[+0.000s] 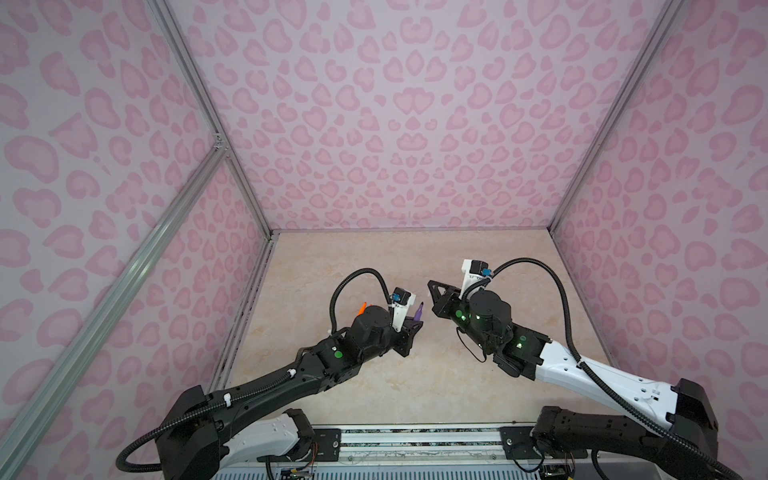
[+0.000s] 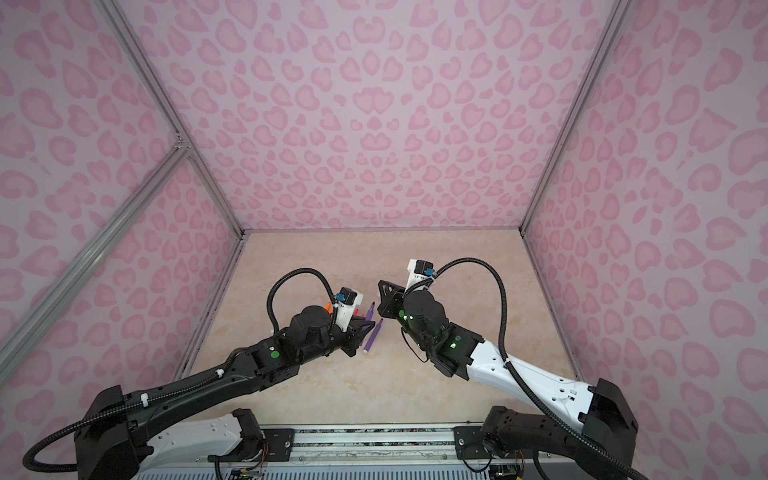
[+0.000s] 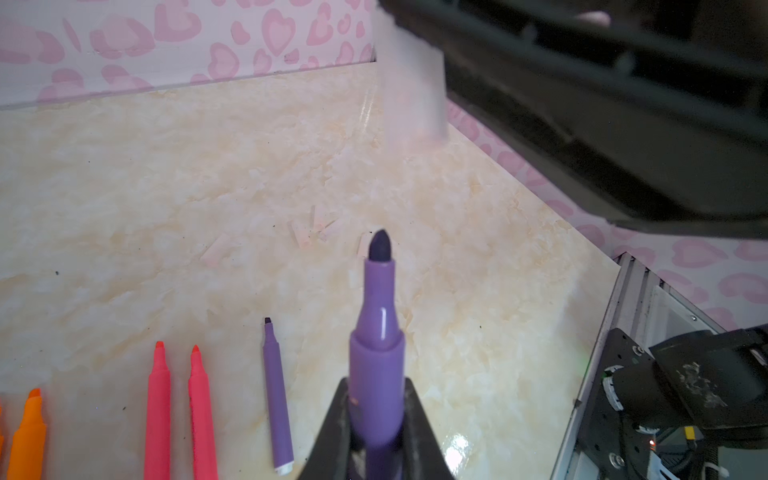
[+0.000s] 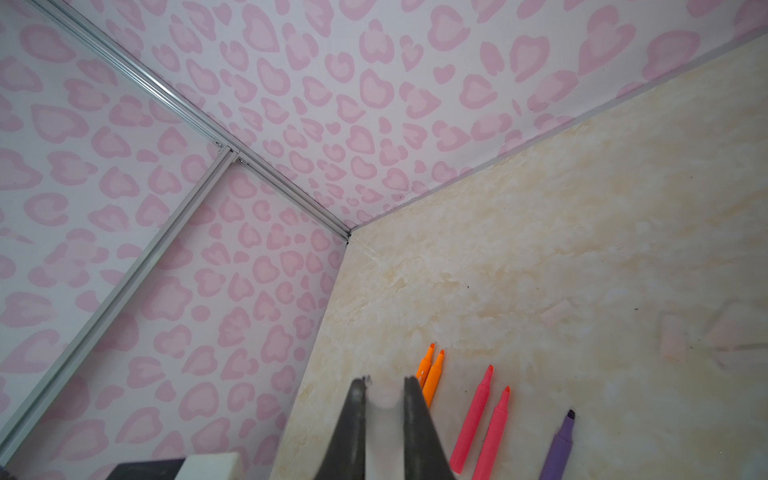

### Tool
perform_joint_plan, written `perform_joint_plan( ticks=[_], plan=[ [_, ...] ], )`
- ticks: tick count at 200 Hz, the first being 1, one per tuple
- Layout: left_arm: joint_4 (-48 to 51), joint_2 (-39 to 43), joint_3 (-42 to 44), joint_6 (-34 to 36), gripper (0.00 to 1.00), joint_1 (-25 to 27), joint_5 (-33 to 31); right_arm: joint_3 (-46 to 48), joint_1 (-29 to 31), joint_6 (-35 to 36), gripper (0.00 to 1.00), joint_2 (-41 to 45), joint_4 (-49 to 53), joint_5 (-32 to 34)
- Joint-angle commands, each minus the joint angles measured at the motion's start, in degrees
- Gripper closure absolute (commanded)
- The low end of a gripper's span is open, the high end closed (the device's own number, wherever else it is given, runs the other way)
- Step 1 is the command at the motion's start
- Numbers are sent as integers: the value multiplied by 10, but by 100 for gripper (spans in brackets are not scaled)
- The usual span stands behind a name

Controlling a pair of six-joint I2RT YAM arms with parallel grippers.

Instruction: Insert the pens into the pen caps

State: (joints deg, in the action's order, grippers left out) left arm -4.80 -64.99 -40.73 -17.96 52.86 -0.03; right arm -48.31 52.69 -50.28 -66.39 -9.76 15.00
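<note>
My left gripper (image 3: 377, 386) is shut on a purple pen (image 3: 378, 332) whose dark tip points away from the wrist. In both top views this pen (image 1: 543, 312) (image 2: 370, 311) sticks up from the left gripper (image 1: 415, 328). My right gripper (image 4: 385, 386) is shut on a pale translucent pen cap (image 4: 384, 415). In the left wrist view that cap (image 3: 415, 95) hangs blurred, above and beyond the pen's tip, apart from it. On the table lie another purple pen (image 3: 277, 399), two pink-red pens (image 3: 158, 407), orange pens (image 4: 432, 374) and several loose caps (image 3: 301, 235).
The marble-look table (image 1: 415, 257) is boxed in by pink heart-patterned walls (image 1: 395, 124) on three sides. The lying pens form a row near the middle of the table, partly hidden under my left arm (image 1: 291, 374) in the top views. A metal rail (image 1: 415, 440) runs along the front edge.
</note>
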Motion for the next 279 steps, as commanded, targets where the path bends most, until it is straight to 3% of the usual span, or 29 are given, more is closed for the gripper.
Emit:
perform_joint_plan(
  ticks=[1,195,279],
  plan=[
    [-17,5,-4,2,97,0,-6,7,4,-9,100,-9,-28,16],
    [-5,-10,-14,-20,97,0,-27,27,60,-21,100,-46,-47,41],
    [-2,21,-3,-32,96,-9,-41,34,94,-13,100,-87,-75,46]
  ],
)
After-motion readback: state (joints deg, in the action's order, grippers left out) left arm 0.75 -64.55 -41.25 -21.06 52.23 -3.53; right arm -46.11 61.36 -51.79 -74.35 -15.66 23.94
